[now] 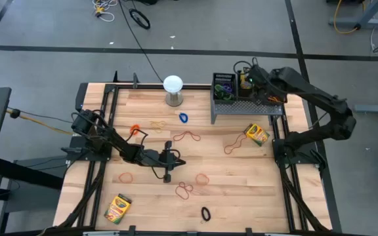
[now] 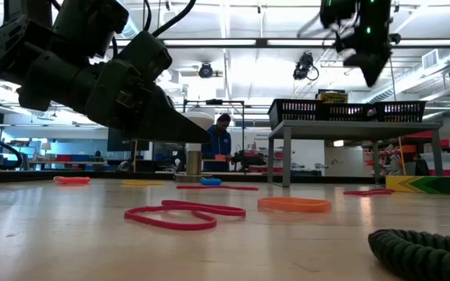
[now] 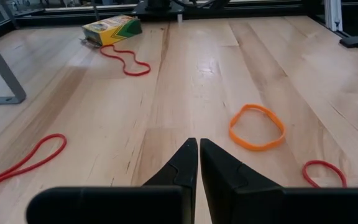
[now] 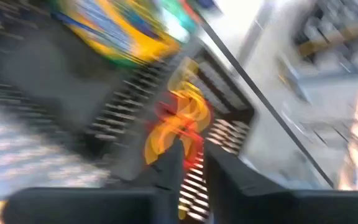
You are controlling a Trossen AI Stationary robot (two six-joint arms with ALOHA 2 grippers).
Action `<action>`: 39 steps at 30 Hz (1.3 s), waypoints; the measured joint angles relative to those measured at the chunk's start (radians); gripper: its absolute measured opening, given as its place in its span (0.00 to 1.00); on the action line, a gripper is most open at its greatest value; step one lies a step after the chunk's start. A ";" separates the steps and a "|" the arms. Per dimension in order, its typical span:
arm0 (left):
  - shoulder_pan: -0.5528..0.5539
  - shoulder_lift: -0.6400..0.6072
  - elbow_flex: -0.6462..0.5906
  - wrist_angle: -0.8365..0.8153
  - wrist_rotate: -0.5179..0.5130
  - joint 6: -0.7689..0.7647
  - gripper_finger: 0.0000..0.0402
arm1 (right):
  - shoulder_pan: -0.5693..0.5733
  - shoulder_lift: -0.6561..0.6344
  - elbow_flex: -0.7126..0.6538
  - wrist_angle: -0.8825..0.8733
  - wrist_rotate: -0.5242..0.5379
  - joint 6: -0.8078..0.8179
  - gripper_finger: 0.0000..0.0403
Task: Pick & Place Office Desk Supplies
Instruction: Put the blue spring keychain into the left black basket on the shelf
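Rubber bands lie scattered flat on the wooden table: several red ones (image 1: pixel 185 190), an orange one (image 3: pixel 257 126), a blue one (image 1: pixel 184 118) and a black one (image 1: pixel 205 214). One crayon box (image 1: pixel 256 134) lies right of centre, another (image 1: pixel 117 208) near the front left. Black mesh bins (image 1: pixel 225 88) stand on the grey riser (image 1: pixel 248 108) at the far right. My right gripper (image 4: pixel 194 158) hangs above the bins, its fingers slightly apart, with nothing at their tips. My left gripper (image 3: pixel 199 146) hovers shut and low over mid-table, touching nothing. My right gripper points slantwise down over a mesh bin (image 4: pixel 142 112). A bunch of orange and red rubber bands (image 4: pixel 188 112) lies in the bin beyond its parted fingertips, clear of the table. The view is blurred, but the fingers do not touch the bands.
A white globe on a short stand (image 1: pixel 173 85) is at the far middle of the table. Black frame rails run along the table's left and right edges. A person (image 2: pixel 221 140) is in the room far behind the table.
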 joint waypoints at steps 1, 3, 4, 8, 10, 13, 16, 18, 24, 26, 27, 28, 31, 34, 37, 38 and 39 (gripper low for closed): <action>0.000 0.000 0.000 0.000 0.000 -0.002 0.06 | 0.034 -0.019 0.000 0.020 -0.019 -0.001 0.13; 0.000 0.000 0.000 0.000 -0.020 -0.010 0.06 | 0.113 -0.057 0.000 0.065 -0.058 -0.002 0.04; 0.000 0.000 0.000 0.000 -0.041 -0.011 0.06 | 0.152 -0.074 0.000 0.087 -0.078 -0.003 0.02; 0.000 0.000 0.000 0.000 -0.113 -0.013 0.06 | 0.320 -0.112 0.000 0.166 -0.097 0.009 0.04; 0.000 0.000 0.000 0.000 -0.119 -0.013 0.06 | 0.395 -0.115 0.000 0.210 -0.101 0.012 0.02; -0.001 0.000 0.000 0.000 -0.120 -0.013 0.06 | 0.488 -0.114 -0.018 0.325 -0.119 0.006 0.01; -0.001 0.000 0.000 0.005 -0.120 -0.012 0.06 | 0.558 -0.113 -0.092 0.477 -0.164 -0.029 0.02; -0.001 0.000 0.001 0.008 -0.120 -0.012 0.06 | 0.601 -0.113 -0.166 0.604 -0.211 -0.041 0.01; -0.001 0.000 0.001 0.016 -0.120 -0.011 0.06 | 0.754 -0.112 -0.409 0.924 -0.273 -0.047 0.01; -0.001 0.000 0.001 0.016 -0.120 -0.011 0.06 | 0.809 -0.112 -0.469 0.975 -0.272 -0.030 0.01; -0.001 0.000 0.001 0.016 -0.119 -0.011 0.06 | 0.836 -0.112 -0.496 1.002 -0.272 -0.019 0.01; -0.001 0.000 0.001 0.016 -0.119 -0.011 0.06 | 0.861 -0.112 -0.524 1.040 -0.271 -0.008 0.01; -0.001 0.000 0.001 0.016 -0.119 -0.011 0.06 | 0.927 -0.112 -0.621 1.201 -0.271 -0.009 0.01; -0.001 0.000 0.001 0.016 -0.119 -0.011 0.06 | 0.980 -0.112 -0.727 1.401 -0.271 -0.033 0.01; -0.001 0.000 0.001 0.016 -0.119 -0.011 0.06 | 1.019 -0.112 -0.813 1.520 -0.268 -0.038 0.01; -0.001 0.000 0.001 0.016 -0.119 -0.011 0.06 | 1.029 -0.112 -0.835 1.548 -0.268 -0.040 0.01; -0.001 0.000 0.001 0.016 -0.119 -0.011 0.06 | 1.037 -0.112 -0.854 1.572 -0.268 -0.040 0.01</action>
